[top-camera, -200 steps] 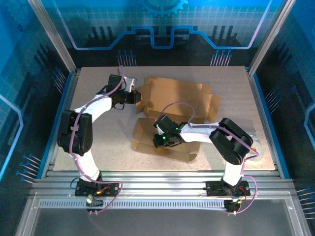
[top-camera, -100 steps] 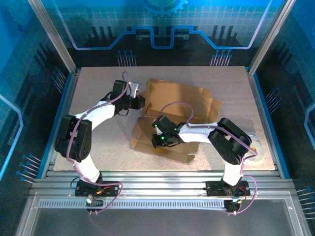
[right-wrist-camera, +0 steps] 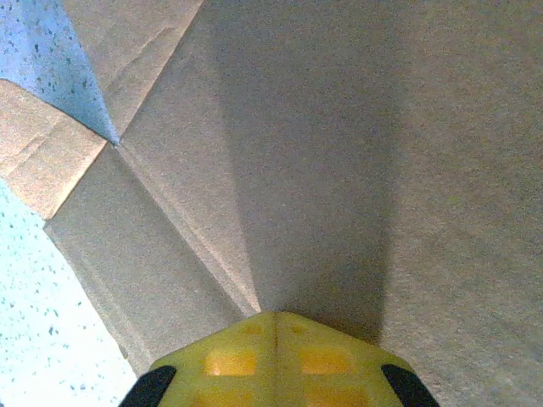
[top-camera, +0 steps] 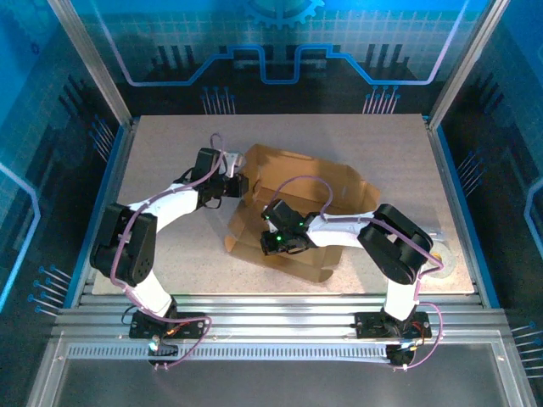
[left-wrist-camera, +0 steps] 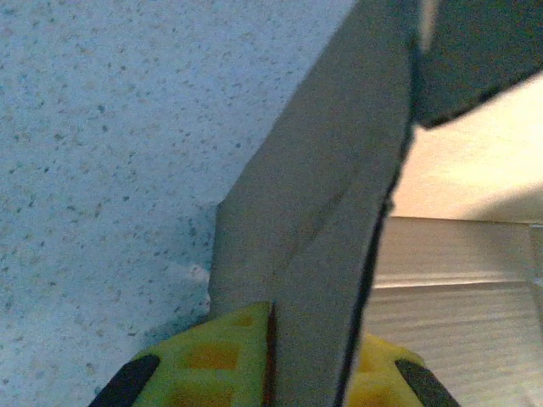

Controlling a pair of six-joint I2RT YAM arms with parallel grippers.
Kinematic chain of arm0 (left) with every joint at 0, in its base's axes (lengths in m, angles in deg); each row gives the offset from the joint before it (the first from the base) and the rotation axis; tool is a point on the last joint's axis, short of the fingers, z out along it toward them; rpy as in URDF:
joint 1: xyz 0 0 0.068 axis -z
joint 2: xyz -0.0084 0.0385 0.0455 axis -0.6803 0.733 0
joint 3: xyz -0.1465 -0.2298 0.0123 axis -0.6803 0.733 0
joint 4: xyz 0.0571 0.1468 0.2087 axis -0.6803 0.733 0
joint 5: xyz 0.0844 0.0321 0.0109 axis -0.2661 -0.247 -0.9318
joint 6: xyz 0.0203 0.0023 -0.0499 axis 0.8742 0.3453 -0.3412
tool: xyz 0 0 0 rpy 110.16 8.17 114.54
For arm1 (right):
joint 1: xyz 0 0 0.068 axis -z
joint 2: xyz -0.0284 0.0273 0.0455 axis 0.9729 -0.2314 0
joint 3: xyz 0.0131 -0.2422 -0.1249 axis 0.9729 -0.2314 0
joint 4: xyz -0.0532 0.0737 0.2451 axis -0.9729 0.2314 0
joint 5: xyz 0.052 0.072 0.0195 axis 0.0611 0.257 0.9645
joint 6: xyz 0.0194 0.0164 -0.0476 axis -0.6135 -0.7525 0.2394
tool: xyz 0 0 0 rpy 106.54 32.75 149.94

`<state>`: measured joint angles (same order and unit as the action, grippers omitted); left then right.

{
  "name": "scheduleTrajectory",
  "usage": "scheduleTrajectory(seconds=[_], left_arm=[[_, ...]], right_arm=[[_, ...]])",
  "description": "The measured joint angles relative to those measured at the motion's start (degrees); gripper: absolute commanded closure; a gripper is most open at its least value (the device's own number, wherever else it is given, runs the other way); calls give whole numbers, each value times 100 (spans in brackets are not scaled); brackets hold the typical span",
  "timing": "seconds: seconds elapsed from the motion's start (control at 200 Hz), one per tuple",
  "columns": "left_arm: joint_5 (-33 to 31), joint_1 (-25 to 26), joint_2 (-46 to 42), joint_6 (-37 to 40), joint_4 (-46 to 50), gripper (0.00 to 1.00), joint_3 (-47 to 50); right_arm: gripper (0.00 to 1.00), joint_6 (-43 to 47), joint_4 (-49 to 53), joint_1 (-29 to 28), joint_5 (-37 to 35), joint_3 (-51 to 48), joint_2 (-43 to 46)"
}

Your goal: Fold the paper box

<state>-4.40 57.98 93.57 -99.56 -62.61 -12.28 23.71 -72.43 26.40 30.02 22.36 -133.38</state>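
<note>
The brown cardboard paper box (top-camera: 310, 182) lies on the flat speckled table (top-camera: 161, 153), in the middle of the frame. The left gripper (top-camera: 243, 183) is at its left edge, with a flap between the fingers (left-wrist-camera: 229, 352). The right gripper (top-camera: 273, 243) rests on its lower left part.

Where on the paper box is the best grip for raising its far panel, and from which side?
The far panel's left edge, from the left, jaws straddling the sheet edge-on. On the paper box that panel stands tilted up with a free edge; the left gripper pinches it there while the right gripper rests on the base.

No legible text or labels anywhere
</note>
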Motion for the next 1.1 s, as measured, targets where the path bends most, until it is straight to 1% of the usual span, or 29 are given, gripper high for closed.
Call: scheduleTrajectory(seconds=[0.195,0.435,0.645,0.791,0.961,1.101], left_arm=[[-81,15,0,-48,-24,88,219],[-83,66,2,-151,7,87,188],[-105,103,70,-197,376,87,-76],[-122,129,142,-256,708,87,-264],[-205,245,212,-254,1010,87,-487],[-295,343,264,-251,1185,87,-627]], right_arm=[[100,-2,-24,-9,-13,0,0],[100,-2,7,-9,-11,26,37],[100,48,214,33,-4,61,256],[100,282,566,208,-9,313,581],[93,629,929,457,15,866,973],[87,859,1069,531,111,1117,1143]])
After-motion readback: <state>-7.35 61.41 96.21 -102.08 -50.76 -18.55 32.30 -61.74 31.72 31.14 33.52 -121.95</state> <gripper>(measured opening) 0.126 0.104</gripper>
